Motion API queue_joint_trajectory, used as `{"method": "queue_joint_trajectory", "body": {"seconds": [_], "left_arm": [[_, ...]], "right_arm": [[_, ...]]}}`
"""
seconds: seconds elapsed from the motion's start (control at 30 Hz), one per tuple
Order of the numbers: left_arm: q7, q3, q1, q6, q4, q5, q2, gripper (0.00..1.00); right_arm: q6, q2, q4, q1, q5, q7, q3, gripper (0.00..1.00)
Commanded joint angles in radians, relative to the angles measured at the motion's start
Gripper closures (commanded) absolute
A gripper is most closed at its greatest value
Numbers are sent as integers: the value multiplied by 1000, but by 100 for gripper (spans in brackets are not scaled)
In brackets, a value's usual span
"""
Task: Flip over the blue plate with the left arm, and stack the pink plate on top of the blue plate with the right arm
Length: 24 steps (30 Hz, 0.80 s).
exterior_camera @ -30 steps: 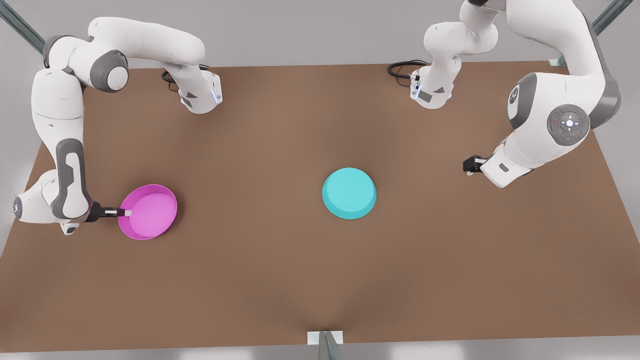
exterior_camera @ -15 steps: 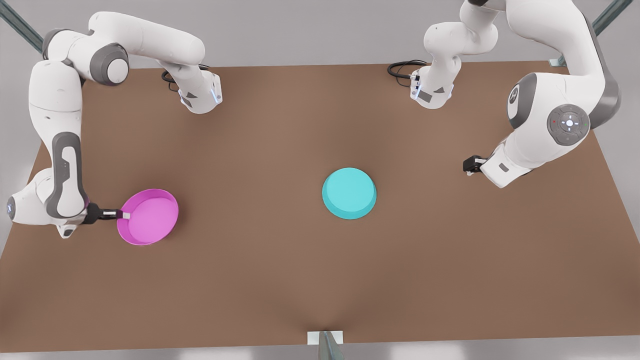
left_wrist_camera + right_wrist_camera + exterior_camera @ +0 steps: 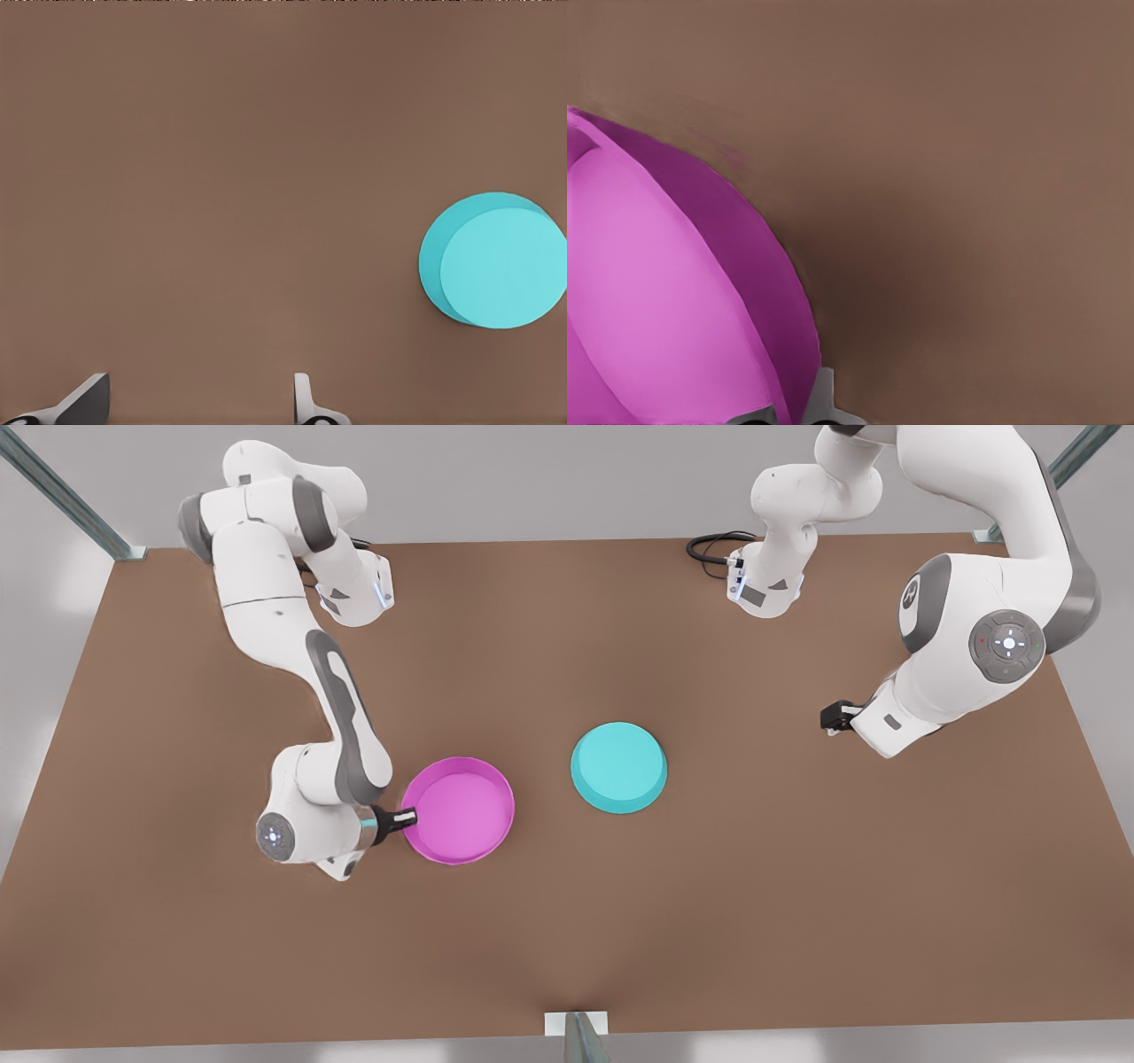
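Note:
The blue plate (image 3: 618,767) lies upside down near the table's middle, its flat underside facing up; in the left wrist view the blue plate (image 3: 496,261) is well off to one side of the fingers. The pink plate (image 3: 461,810) hangs rim-up just to the front view's left of it, a small gap between them. My right gripper (image 3: 406,818) is shut on the pink plate's rim on the side away from the blue one, and the pink plate (image 3: 664,292) looms close in the right wrist view. My left gripper (image 3: 830,716) waits open at the front view's right.
The brown table (image 3: 567,921) has wide bare areas in front of and behind the plates. Both arm bases with black cables (image 3: 713,545) stand at the far edge. A metal post (image 3: 578,1035) rises at the near edge.
My right arm has swung the pink plate from the table's left side toward the front view's right, close beside the blue plate. The left arm and blue plate have not moved.

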Motion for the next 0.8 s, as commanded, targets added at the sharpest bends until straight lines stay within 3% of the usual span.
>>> {"method": "queue_joint_trajectory", "body": {"seconds": [0.0,0.17,0.33,0.6,0.77], "left_arm": [[0,0,0,0,0,0,0,0],[-3,0,0,-1,0,0,0,0],[-5,0,0,-3,0,0,0,0],[-5,0,0,-3,0,0,0,0],[-5,0,0,-3,0,0,1,0]], "right_arm": [[1,-1,13,28,-6,34,0,79],[12,18,49,188,59,112,8,79],[12,97,203,303,57,310,45,79],[130,154,238,318,59,356,124,79],[158,182,235,320,57,356,131,79]]}}
